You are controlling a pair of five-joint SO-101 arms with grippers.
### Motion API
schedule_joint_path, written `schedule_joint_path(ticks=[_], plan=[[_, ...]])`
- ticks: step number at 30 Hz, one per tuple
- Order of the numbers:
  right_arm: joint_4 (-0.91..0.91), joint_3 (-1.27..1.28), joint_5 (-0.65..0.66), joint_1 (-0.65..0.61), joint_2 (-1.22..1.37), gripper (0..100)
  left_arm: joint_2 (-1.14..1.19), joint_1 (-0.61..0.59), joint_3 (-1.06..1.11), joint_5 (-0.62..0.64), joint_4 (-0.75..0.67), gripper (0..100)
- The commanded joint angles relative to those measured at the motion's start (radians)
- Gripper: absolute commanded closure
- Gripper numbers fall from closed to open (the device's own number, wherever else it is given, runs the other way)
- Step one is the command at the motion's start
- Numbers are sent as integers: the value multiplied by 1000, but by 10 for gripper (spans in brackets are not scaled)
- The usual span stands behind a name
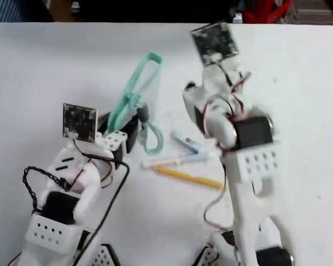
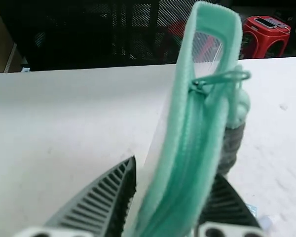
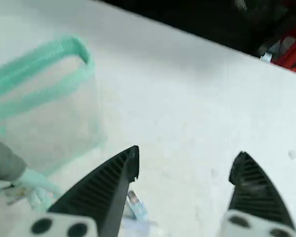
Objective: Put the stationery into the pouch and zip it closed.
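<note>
The left gripper (image 2: 175, 170) has its ribbed black jaws clamped on the pouch (image 2: 187, 123). The pouch is soft clear plastic edged with mint-green zip tape, and it stands on edge, its long axis running away from the jaws. The right gripper (image 3: 187, 153) is wide open beside the pouch. A yellow pencil (image 1: 188, 178) and a pale pen (image 1: 172, 160) lie flat near the pouch.
</note>
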Motion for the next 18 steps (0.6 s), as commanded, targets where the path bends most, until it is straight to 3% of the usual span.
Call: schedule_joint_path(ticks=[1, 7, 12, 18], plan=[[87, -3, 126, 36, 148, 837, -15, -12, -3, 9, -17, 816], [54, 92, 167, 45, 265, 838, -13, -105, 21, 17, -86, 849], [-110, 282, 169, 22, 197, 829, -15, -41, 69, 9, -129, 849], [-223, 410, 170, -27, 188, 829, -15, -47, 64, 9, -129, 849]])
